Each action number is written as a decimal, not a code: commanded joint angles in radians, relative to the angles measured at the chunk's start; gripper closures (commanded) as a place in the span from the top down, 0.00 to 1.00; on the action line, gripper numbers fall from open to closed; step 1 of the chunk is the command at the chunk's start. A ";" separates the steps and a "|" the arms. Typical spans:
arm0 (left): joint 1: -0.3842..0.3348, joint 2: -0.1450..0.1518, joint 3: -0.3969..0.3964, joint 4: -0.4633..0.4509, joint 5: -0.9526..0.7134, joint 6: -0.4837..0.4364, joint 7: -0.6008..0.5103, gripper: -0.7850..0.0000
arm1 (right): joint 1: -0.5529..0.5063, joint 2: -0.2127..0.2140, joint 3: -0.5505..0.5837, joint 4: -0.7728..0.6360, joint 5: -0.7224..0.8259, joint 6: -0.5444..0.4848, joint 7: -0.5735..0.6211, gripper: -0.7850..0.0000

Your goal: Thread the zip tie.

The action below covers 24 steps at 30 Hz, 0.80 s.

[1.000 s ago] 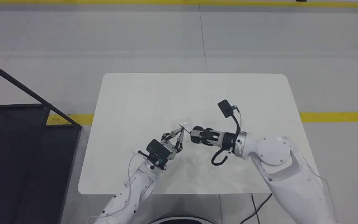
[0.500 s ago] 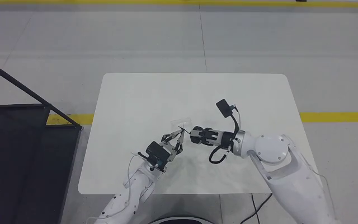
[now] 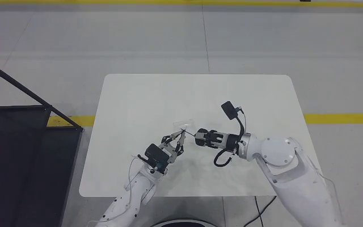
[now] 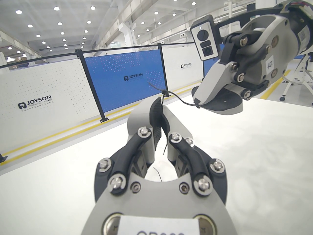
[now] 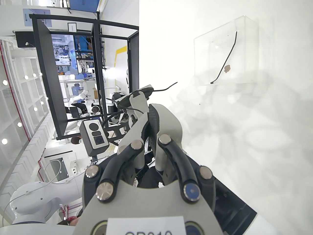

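Observation:
A thin black zip tie hangs in the air between both grippers, above the white table. My left gripper is shut on its strap, which runs down between the fingers; the small head sits just past the tips. From there a strand runs to my right gripper, which is shut on its end. In the top view the left gripper and right gripper face each other tip to tip. The right wrist view has the right gripper shut, with the tie's free end poking out beyond.
A clear plastic box lies on the table just beyond the grippers, with another black zip tie in it; it is faint in the top view. A black frame stands beside the table's left edge.
The left arm has hardly moved. The right gripper has hardly moved. Both stay shut on the tie.

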 commanded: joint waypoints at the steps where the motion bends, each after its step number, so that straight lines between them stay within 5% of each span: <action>1: 0.000 0.000 0.000 0.000 0.000 0.000 0.000 0.00 | -0.001 0.001 0.001 -0.003 -0.002 -0.007 0.003 0.49; 2: 0.000 0.000 0.000 0.000 0.000 0.000 0.000 0.00 | -0.003 0.001 0.002 -0.004 -0.002 -0.012 0.003 0.51; 3: 0.000 0.000 0.000 0.000 0.000 0.000 0.000 0.00 | -0.005 0.002 0.002 -0.005 -0.003 -0.015 0.004 0.75; 4: 0.000 0.000 0.000 0.000 0.000 0.000 0.000 0.00 | -0.007 0.002 0.003 -0.006 -0.003 -0.022 0.005 0.87; 6: 0.000 0.000 0.000 0.000 0.000 0.000 0.000 0.00 | -0.011 0.002 0.008 -0.008 0.003 -0.032 0.001 1.00; 12: 0.002 0.000 -0.001 -0.004 -0.009 -0.004 -0.009 0.00 | -0.044 0.006 0.058 -0.008 0.061 -0.116 -0.020 1.00; 19: -0.004 0.011 -0.056 -0.054 -0.272 -0.324 -0.078 0.00 | -0.082 0.019 0.159 0.026 0.146 -0.266 0.043 1.00; 24: -0.010 0.017 -0.091 -0.066 -0.414 -0.460 -0.169 0.00 | -0.101 0.030 0.202 0.033 0.130 -0.268 0.074 1.00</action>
